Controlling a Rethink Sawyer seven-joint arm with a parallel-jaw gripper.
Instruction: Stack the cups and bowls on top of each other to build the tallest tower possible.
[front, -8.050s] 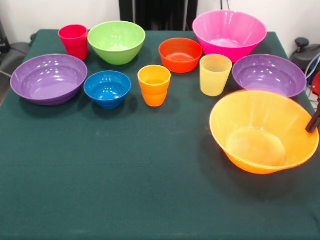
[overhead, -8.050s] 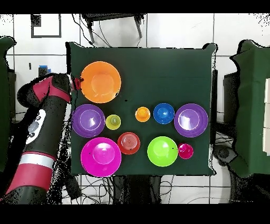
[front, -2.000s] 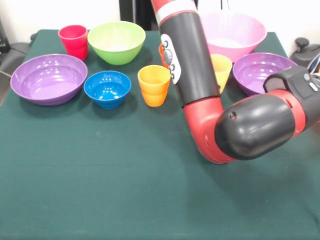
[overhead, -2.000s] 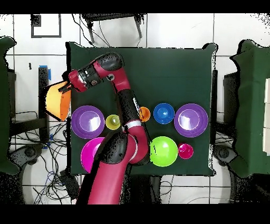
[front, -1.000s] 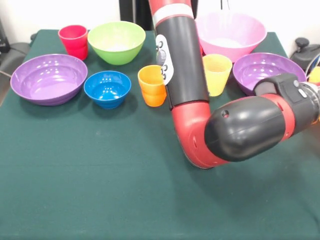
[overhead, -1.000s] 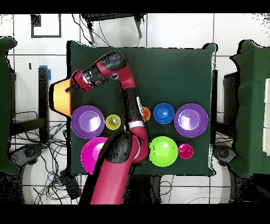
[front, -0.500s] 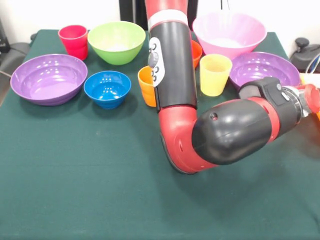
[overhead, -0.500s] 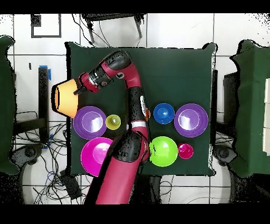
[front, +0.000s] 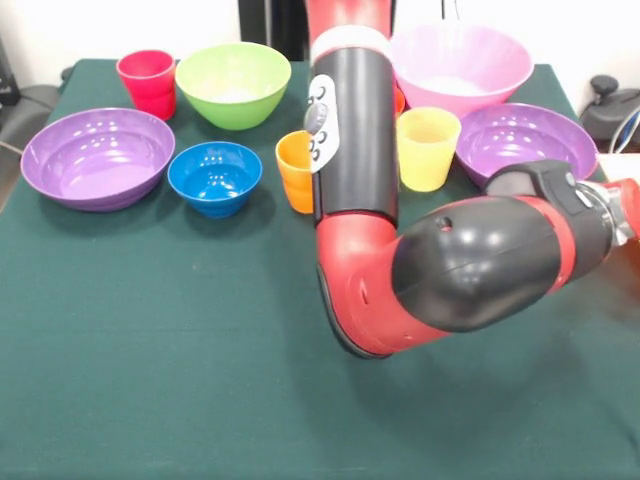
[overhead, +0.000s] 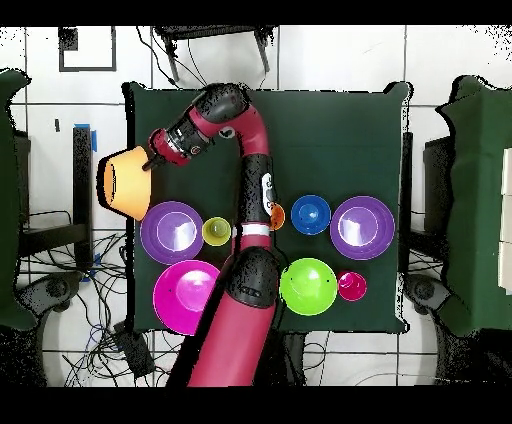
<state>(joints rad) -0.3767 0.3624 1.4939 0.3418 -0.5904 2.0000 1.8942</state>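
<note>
In the overhead view my gripper (overhead: 148, 166) is shut on the rim of the big yellow-orange bowl (overhead: 122, 182) and holds it tilted beyond the table's left edge. In the front view the wrist runs off the right edge and the bowl is out of view. On the table stand two purple bowls (front: 98, 157) (front: 530, 140), the pink bowl (front: 460, 65), green bowl (front: 233, 83), blue bowl (front: 214, 177), red-pink cup (front: 147, 82), orange cup (front: 294, 170) and yellow cup (front: 428, 148). The small orange-red bowl (front: 398, 99) peeks out behind the arm. Nothing is stacked.
My arm's elbow (front: 400, 280) hangs low over the middle of the green table (front: 150, 350) and hides part of the row of cups. Chairs and cables stand around the table in the overhead view.
My wrist has moved a little to the right in the overhead view, carrying the yellow-orange bowl with it. The elbow has shifted and dropped lower in the front view.
</note>
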